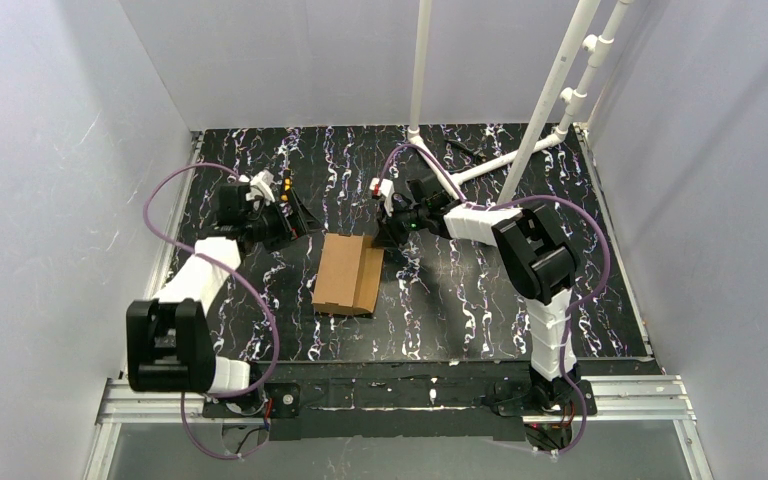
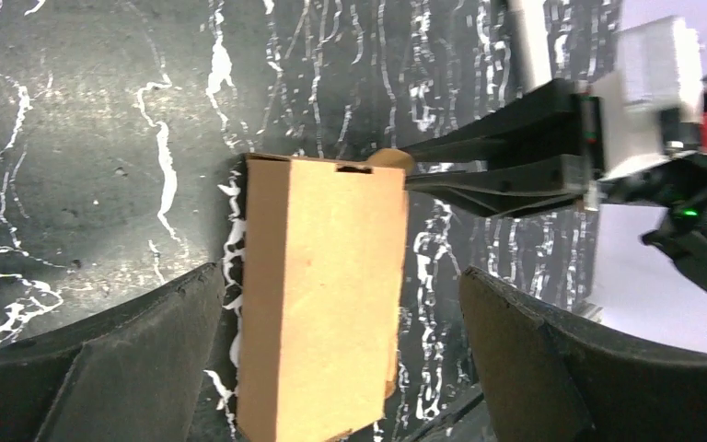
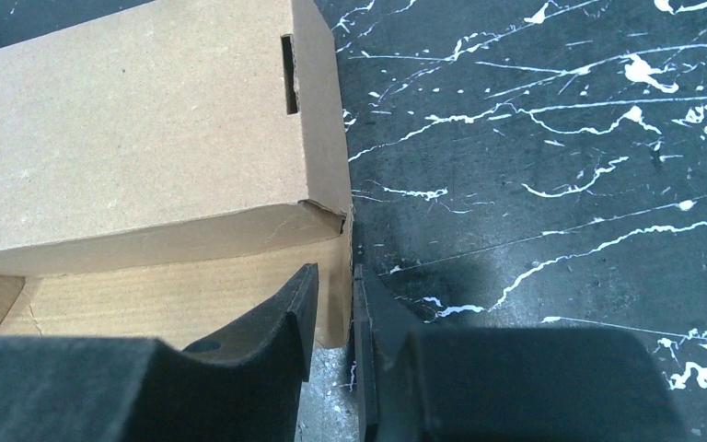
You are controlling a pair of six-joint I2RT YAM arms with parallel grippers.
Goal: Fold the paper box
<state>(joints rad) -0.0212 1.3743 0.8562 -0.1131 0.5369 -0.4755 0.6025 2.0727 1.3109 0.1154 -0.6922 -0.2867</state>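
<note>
The left gripper (image 1: 288, 216) is held wide open and empty, just beside the paper box (image 1: 348, 273), which lies in the middle of the table (image 1: 480, 300). The box is seen largely formed, with walls raised and a top panel folded over. Its end wall is at the slightly open jaws of the right gripper (image 3: 331, 299). Closing that end is judged to remain.

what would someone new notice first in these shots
The brown paper box lies partly folded in the middle of the black, white-veined table. The right gripper is slightly open at the box's far right corner. The left gripper stands wide open just off its far left side, touching nothing.
</note>
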